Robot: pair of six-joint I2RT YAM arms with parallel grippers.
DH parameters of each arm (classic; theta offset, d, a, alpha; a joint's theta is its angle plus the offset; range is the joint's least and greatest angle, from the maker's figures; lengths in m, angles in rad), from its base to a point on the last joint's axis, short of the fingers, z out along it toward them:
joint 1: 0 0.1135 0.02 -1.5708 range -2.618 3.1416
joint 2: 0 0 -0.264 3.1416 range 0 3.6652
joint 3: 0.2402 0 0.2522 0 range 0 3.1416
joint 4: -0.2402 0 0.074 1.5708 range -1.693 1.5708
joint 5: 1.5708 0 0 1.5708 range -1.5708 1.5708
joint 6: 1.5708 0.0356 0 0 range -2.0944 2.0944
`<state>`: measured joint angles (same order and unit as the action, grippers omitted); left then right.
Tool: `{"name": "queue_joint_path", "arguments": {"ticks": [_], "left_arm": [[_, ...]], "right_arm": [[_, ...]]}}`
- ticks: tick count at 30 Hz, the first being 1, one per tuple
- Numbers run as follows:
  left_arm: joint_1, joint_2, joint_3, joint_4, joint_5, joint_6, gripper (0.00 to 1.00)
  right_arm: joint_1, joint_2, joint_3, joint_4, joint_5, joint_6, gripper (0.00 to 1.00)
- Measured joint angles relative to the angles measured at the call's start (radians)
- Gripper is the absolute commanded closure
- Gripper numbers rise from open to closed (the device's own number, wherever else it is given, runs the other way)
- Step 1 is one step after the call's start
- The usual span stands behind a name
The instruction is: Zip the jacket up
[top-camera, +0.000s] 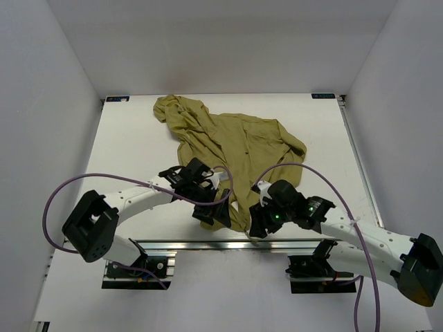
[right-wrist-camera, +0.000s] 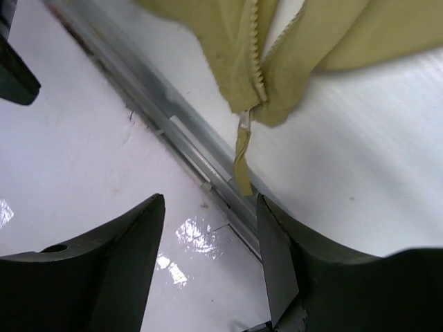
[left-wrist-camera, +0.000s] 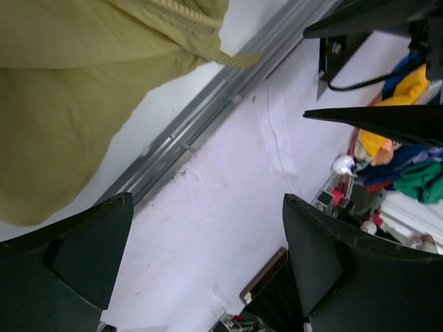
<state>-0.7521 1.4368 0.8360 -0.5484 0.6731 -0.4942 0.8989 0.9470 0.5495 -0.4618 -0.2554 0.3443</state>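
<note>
We note the jacket (top-camera: 239,142) rumpled on the surface (top-camera: 131,138), hem at the near edge. Both the left fingers (left-wrist-camera: 76,256) and the right fingers (right-wrist-camera: 104,270) gape apart, empty, the latter near the zipper tab (right-wrist-camera: 241,166).

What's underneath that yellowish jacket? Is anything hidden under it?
Only the white table shows around the jacket. Its zipper tab lies across the metal rail at the near edge. Whatever might sit beneath the rumpled fabric is covered and cannot be seen.

jacket (top-camera: 239,142) hem partly hidden under left gripper (top-camera: 213,209), jacket cropped in both wrist views; colourful clutter (left-wrist-camera: 408,166) blurred
</note>
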Motion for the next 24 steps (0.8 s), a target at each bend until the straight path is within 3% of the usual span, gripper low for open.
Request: {"name": "queue_joint_path", "arguments": {"ticks": [7,12,13,17,24], "left_arm": [[0.0,0.021,0.023,-0.009,-0.091,-0.039,0.02],[0.01,0.152,0.012,0.058,-0.139,-0.078,0.02],[0.019,0.186,0.013,0.071,-0.145,-0.094,0.11],[0.097,0.228,0.035,0.071,-0.146,-0.121,0.24],[0.251,0.233,0.048,0.02,-0.196,-0.133,0.24]], "right_arm": [[0.0,0.061,0.013,0.016,0.128,0.042,0.39],[0.0,0.123,0.013,0.052,0.207,0.057,0.4],[0.0,0.135,0.013,0.063,0.221,0.06,0.4],[0.0,0.171,0.014,0.106,0.25,0.067,0.4],[-0.002,0.245,0.018,0.182,0.247,0.068,0.4]]}}
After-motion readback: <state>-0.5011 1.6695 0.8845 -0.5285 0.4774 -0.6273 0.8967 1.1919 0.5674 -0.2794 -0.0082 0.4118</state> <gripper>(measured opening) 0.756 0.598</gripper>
